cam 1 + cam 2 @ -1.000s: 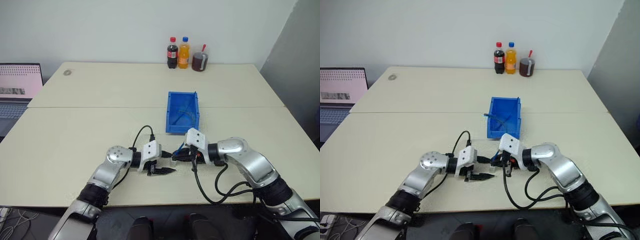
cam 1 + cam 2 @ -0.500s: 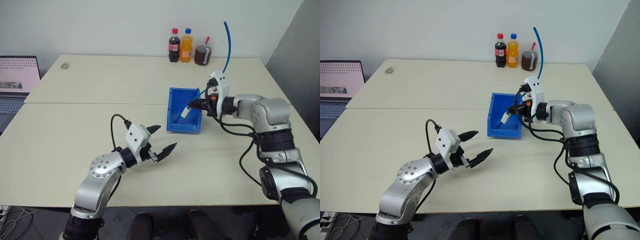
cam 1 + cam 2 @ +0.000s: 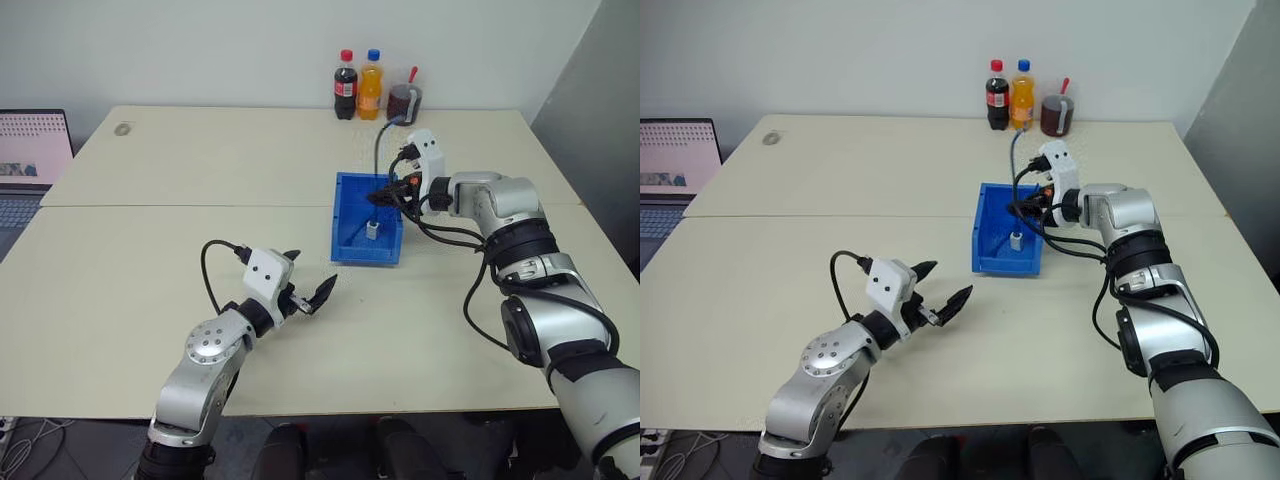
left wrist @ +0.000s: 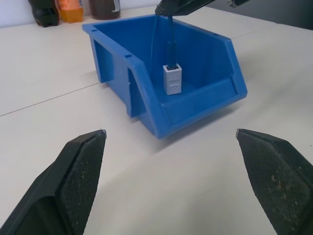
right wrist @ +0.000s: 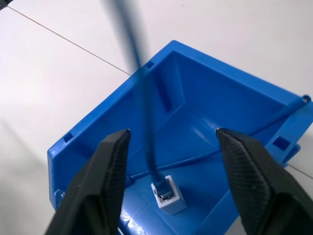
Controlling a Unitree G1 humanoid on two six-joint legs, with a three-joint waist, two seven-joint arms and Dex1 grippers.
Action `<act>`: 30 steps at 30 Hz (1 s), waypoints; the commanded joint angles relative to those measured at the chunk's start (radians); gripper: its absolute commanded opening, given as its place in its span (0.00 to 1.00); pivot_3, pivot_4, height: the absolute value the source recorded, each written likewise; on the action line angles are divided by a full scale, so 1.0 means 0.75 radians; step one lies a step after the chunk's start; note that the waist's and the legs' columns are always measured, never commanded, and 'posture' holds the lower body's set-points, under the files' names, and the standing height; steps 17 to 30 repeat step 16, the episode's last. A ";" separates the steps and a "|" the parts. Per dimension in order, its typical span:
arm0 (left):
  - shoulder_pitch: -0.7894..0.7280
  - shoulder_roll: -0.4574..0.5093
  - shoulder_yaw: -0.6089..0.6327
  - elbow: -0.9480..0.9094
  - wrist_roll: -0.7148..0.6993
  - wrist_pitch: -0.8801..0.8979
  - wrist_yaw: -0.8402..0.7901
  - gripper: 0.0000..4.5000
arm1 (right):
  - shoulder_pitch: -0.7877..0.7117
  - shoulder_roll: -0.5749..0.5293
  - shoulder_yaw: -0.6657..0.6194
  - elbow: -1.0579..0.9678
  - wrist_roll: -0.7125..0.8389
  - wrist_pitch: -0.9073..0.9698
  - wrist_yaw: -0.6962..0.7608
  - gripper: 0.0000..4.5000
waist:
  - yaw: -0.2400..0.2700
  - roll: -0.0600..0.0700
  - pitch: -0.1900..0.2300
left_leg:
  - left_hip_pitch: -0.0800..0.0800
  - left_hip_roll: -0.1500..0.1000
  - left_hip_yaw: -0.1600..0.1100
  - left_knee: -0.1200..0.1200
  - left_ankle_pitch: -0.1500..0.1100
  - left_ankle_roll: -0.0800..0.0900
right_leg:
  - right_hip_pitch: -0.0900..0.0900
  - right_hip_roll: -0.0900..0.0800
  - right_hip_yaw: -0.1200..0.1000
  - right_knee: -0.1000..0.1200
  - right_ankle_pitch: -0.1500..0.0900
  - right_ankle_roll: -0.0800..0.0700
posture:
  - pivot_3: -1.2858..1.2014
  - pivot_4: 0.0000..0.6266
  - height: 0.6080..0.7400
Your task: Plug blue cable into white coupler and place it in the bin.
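The blue bin (image 3: 341, 215) stands mid-table. Inside it the white coupler (image 3: 371, 231) stands on end with the blue cable (image 3: 377, 155) plugged into its top and rising in an arc. My right gripper (image 3: 385, 195) hovers over the bin, open. In the right wrist view the cable (image 5: 146, 112) passes between the spread fingers (image 5: 247, 181) without touching them, down to the coupler (image 5: 167, 196). Another thin blue cable (image 5: 244, 132) lies across the bin floor. My left gripper (image 3: 311, 270) is open and empty above the table, in front of the bin (image 4: 195, 110).
Two bottles (image 3: 345, 85) and a dark cup (image 3: 402, 103) stand at the table's far edge. A laptop (image 3: 35, 160) sits off the table's left side. A small round object (image 3: 122, 129) lies at the far left corner.
My right gripper carried the cable and coupler from the table's front to over the bin, then opened; the coupler now sits in the bin. My left gripper opened and rose.
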 commanded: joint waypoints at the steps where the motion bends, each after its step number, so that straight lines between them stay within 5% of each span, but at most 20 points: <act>1: -0.063 -0.013 0.023 0.018 -0.004 -0.016 0.026 1.00 | -0.043 -0.028 0.001 -0.053 -0.042 -0.062 0.007 0.90 | 0.000 0.000 0.000 | 0.000 0.000 0.000 0.000 0.000 0.000 | 0.000 0.000 0.000 0.000 0.000 0.000 | 0.52 0.24 1.00; 3: -0.079 -0.032 0.056 0.044 -0.020 -0.004 0.054 1.00 | 0.004 -0.065 -0.023 -0.165 -0.027 -0.024 0.014 0.99 | 0.003 0.000 0.000 | 0.000 0.000 0.000 0.000 0.000 0.000 | 0.000 0.000 0.000 0.000 0.000 0.000 | 0.52 0.24 1.00; 8: -0.072 -0.045 0.144 0.069 -0.029 0.028 0.133 1.00 | 0.332 -0.167 -0.066 -0.750 0.026 0.081 0.000 0.99 | 0.020 0.000 0.000 | -0.002 0.001 -0.003 0.000 0.000 0.000 | 0.000 -0.001 -0.001 -0.001 0.000 0.000 | 0.52 0.24 1.00; 13: -0.032 -0.027 0.216 0.059 -0.020 0.052 0.180 1.00 | 0.794 -0.123 -0.227 -1.324 0.068 0.171 -0.226 0.99 | 0.019 0.000 0.000 | -0.003 0.000 -0.005 0.000 0.000 0.000 | 0.000 -0.003 -0.001 0.000 -0.001 0.001 | 0.52 0.24 1.00; 16: -0.002 -0.031 0.255 0.046 -0.018 0.056 0.216 1.00 | 1.095 -0.064 -0.252 -1.505 -0.068 -0.004 -0.429 0.99 | 0.019 0.000 0.000 | -0.003 0.000 -0.005 0.001 0.000 -0.001 | 0.001 -0.004 0.000 0.001 -0.002 0.003 | 0.52 0.24 1.00; 30: -0.002 -0.031 0.255 0.046 -0.018 0.056 0.216 1.00 | 1.095 -0.064 -0.252 -1.505 -0.068 -0.004 -0.429 0.99 | 0.019 0.000 0.000 | -0.003 0.000 -0.005 0.001 0.000 -0.001 | 0.001 -0.004 0.000 0.001 -0.002 0.003 | 0.52 0.24 1.00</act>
